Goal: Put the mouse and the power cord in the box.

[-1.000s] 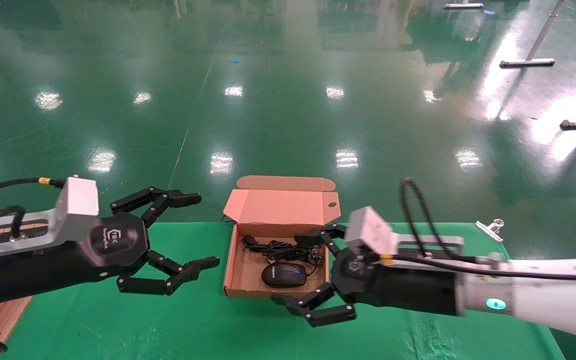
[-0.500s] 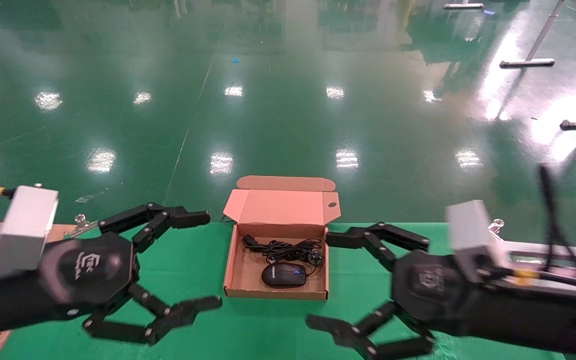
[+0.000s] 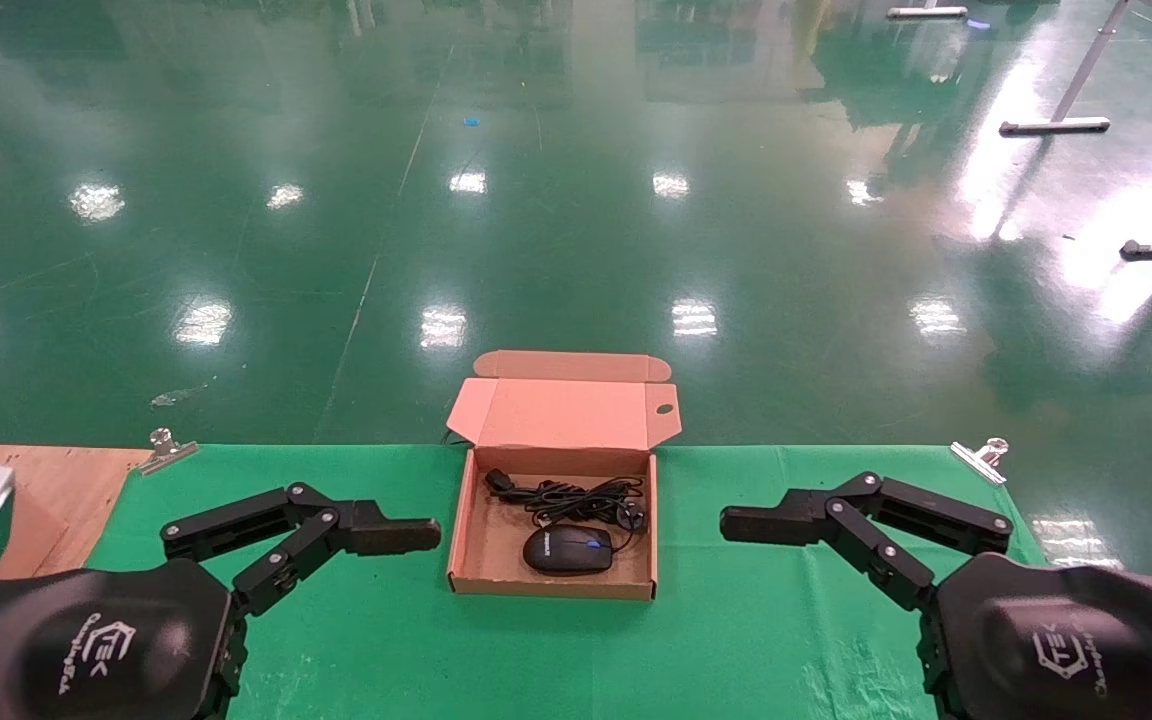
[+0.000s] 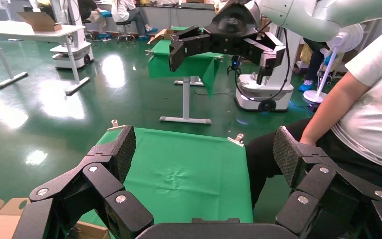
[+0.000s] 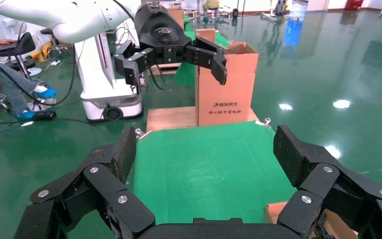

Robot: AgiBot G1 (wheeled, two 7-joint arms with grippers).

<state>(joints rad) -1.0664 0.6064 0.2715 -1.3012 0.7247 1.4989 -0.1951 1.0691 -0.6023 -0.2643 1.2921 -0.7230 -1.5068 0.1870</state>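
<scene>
**Mouse and cord lie in the open mailer box; both claws spread wide**

The green cloth-covered bench (image 3: 556, 650) carries everything; its fabric is felt-like and faintly creased, held by metal clips at the far corners. At its near left corner sits the left gripper (image 4: 204, 149), a black octagonal body with linked, riveted fingers and cross-hatched rubber pads (image 4: 125, 149), stamped with a pale "TEK" logo. Its jaws are parted wide and hold nothing. At the near right corner the right gripper (image 5: 204, 149), of the same make and marking, is likewise spread apart and empty.

The box (image 3: 471, 545), shallow square brown corrugated cardboard, rests at the middle of the bench's far edge. Its hinged lid stands upright at the back, with a small round hole in the right flap.

Inside, toward the back wall, lies the power cord (image 3: 576, 495), a loose bundle of black cable. Just in front of it, toward the box's near wall, lies the mouse (image 3: 566, 550), a smooth black oval with a blue scroll wheel and pale lettering too small to read.
</scene>
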